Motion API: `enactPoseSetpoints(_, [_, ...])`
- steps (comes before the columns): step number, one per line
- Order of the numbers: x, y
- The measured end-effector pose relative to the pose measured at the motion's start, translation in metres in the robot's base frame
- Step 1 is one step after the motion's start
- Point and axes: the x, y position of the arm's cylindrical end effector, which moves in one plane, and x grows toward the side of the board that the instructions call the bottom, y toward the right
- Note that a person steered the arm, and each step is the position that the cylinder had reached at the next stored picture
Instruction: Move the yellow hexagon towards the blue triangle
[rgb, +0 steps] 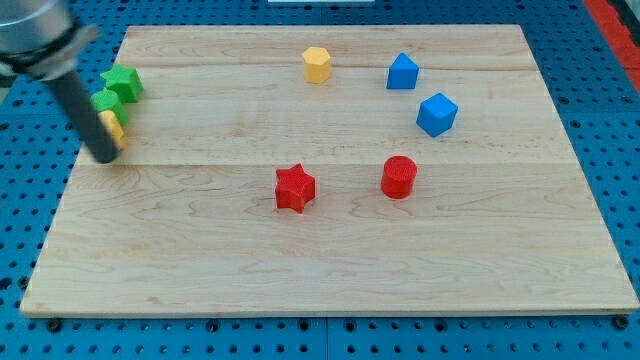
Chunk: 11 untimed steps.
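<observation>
Yellow hexagon (317, 64): sits near the view's top edge of the wooden board (330, 270), about midway across, standing free with bare wood all round it.
Blue triangle (402, 72): just to the view's right of the yellow hexagon, nearly level with it and a touch lower; a clear gap of wood lies between the two.
Tip position: my tip (104, 157) rests at the board's left side, far to the view's left of the yellow hexagon and lower, so the hexagon lies up and to the right of it.
Tip state: bare rod with nothing to open or shut; it stands against a small yellow block (113, 127), which it partly hides, with two green blocks (117, 90) just above that.
Push line: in my judgement the tip must reach the hexagon's left face, then push toward the view's right, almost parallel to the top edge.
Block shape: compact, no long axis to mind.
Open room: the wood between tip and hexagon looks free of blocks; the red star (295, 188) and red cylinder (398, 177) lie well below the hexagon.
Edge risk: the top edge is close above the hexagon, so an upward-slanted push could run it off.
Beyond target: a blue cube (437, 114) sits below and right of the triangle.
</observation>
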Motion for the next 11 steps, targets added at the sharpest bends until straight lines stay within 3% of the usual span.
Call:
enactPoseSetpoints(1, [-0.037, 0.036])
enactPoseSetpoints(3, [0.048, 0.014])
enactPoseSetpoints(4, [0.054, -0.049])
enactPoseSetpoints(5, [0.037, -0.028])
enactPoseSetpoints(6, [-0.008, 0.079])
enactPoseSetpoints(7, [-0.087, 0.199])
enactPoseSetpoints(8, [-0.158, 0.279])
enactPoseSetpoints(9, [-0.201, 0.266])
enactPoseSetpoints(11, [-0.144, 0.21])
